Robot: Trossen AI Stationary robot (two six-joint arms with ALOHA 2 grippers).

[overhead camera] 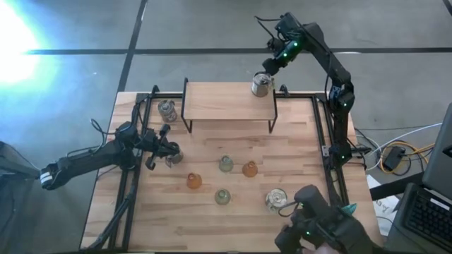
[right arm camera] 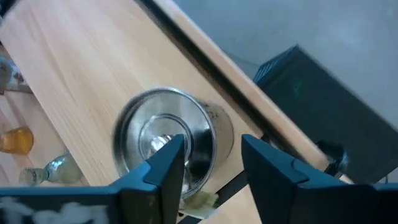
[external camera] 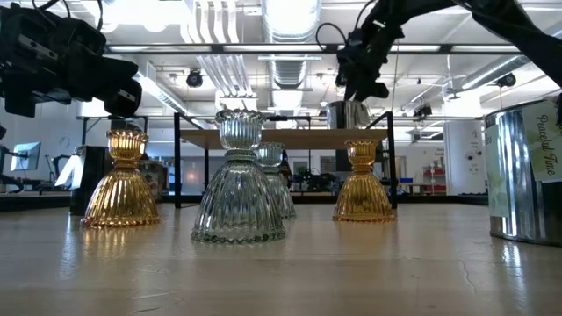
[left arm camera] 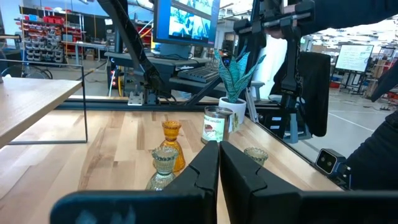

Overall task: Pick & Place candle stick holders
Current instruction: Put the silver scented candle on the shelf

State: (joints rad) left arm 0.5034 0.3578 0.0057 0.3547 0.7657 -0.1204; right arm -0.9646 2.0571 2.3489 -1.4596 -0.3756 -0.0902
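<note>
Front right corner of the pale wooden worktop [overhead camera: 141,219]: one squat silvery mottled can-like holder [overhead camera: 275,200] is standing upright. A white pot with teal leaves [left arm camera: 231,104] is sitting just behind it, seen from the left wrist view.

Middle of the worktop: four small ribbed glass holders are standing apart from one another.
- A clear pale green glass holder [overhead camera: 222,197] is standing nearest the front edge.
- An amber-orange glass holder [overhead camera: 193,181] is standing a little behind it, toward the left edge.
- A second amber-orange glass holder [overhead camera: 249,168] is standing toward the right edge.
- A second pale green glass holder [overhead camera: 225,164] is standing just beside that one, farther back.

Left side, mid-depth: the left gripper [overhead camera: 167,148] is hovering well above the worktop, its jaws pressed together and holding nothing. A second silvery holder [overhead camera: 173,157] is standing below it.

Far left corner: a third silvery holder [overhead camera: 167,110] is standing upright beside the raised shelf's left leg.

Far edge: a raised wooden shelf on thin black legs [overhead camera: 219,102] is spanning the middle. The fourth silvery holder [overhead camera: 261,85] is standing upright at the shelf's far right corner.

The right gripper [overhead camera: 272,65] is hanging directly over this holder. Its jaws are parted, one finger [right arm camera: 166,163] showing over the holder's open mouth and the other outside the wall. Contact with the rim cannot be told.
</note>
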